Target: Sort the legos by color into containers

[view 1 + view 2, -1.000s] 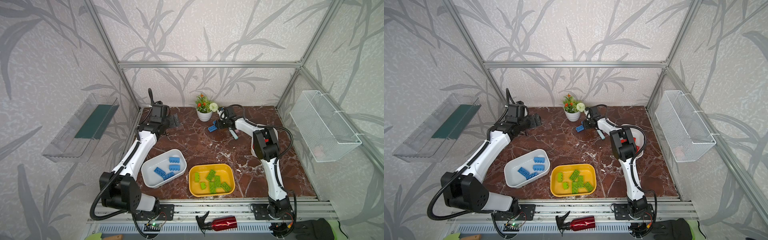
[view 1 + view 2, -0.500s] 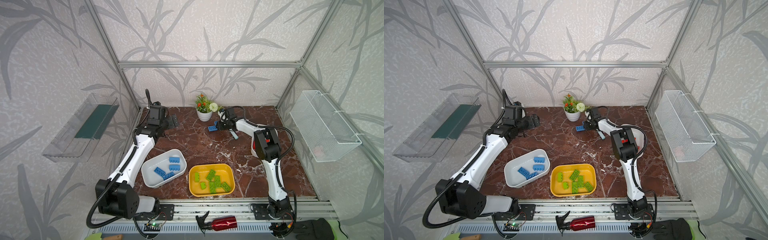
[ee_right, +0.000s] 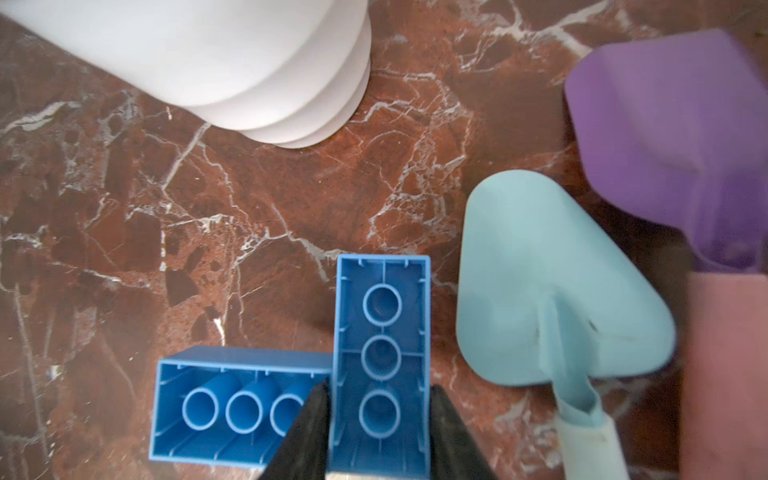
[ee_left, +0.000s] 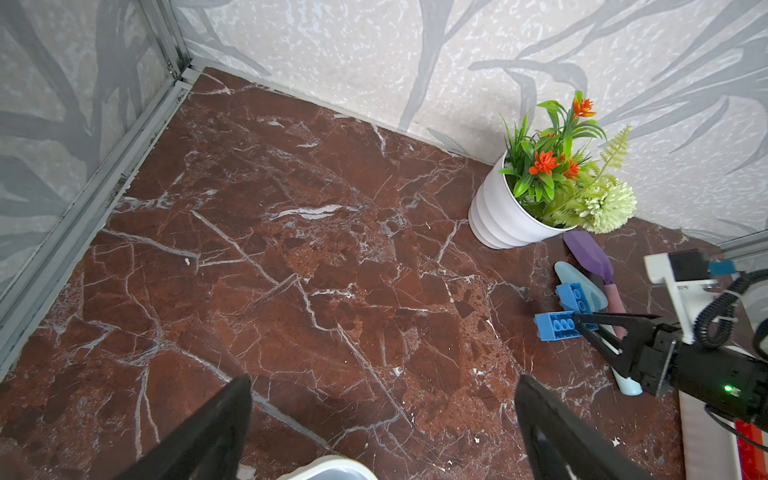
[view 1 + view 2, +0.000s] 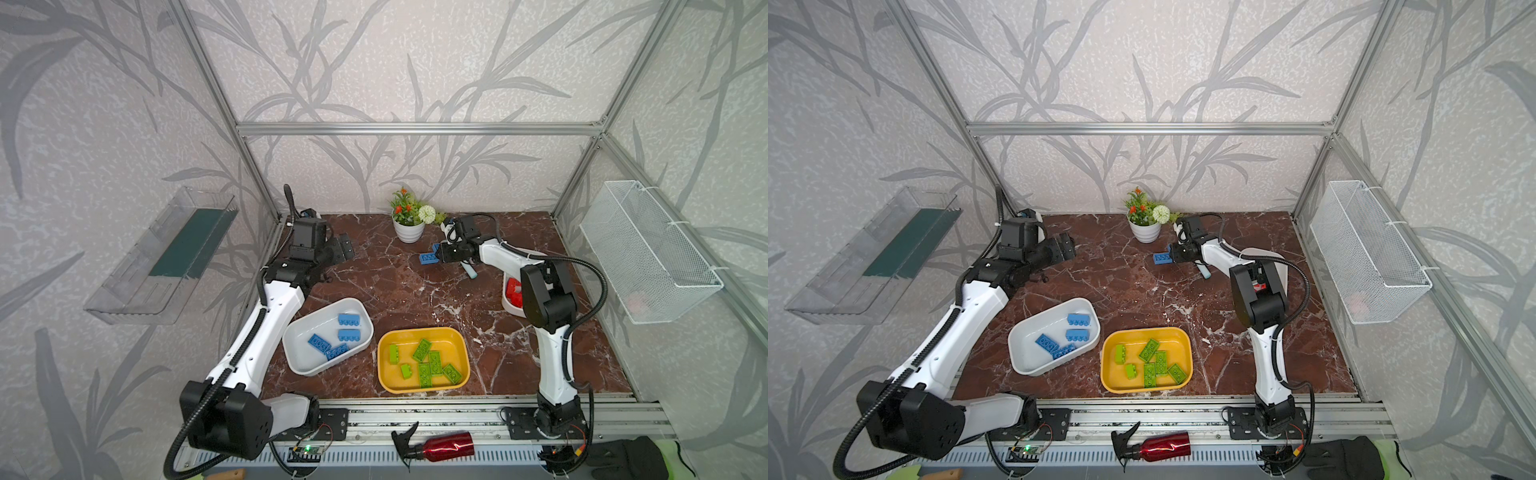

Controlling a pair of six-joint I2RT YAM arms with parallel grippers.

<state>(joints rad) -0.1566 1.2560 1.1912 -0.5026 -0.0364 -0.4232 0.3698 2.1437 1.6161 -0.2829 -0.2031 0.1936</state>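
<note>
Right pincer (image 3: 379, 388) has narrowed and now clamps a blue brick (image 3: 380, 332) near the flower pot (image 3: 208, 50); the left pincer (image 4: 384, 379) hangs wide and empty over the desk (image 4: 291, 249). In both top views four blue bricks (image 5: 348, 319) lie in the white tub (image 5: 303, 340) and six green bricks (image 5: 422, 350) in the yellow tub (image 5: 461, 345). Only wrist views separate a second blue brick (image 3: 232, 403) touching the held one, plus two shovels (image 3: 540, 291).
</note>
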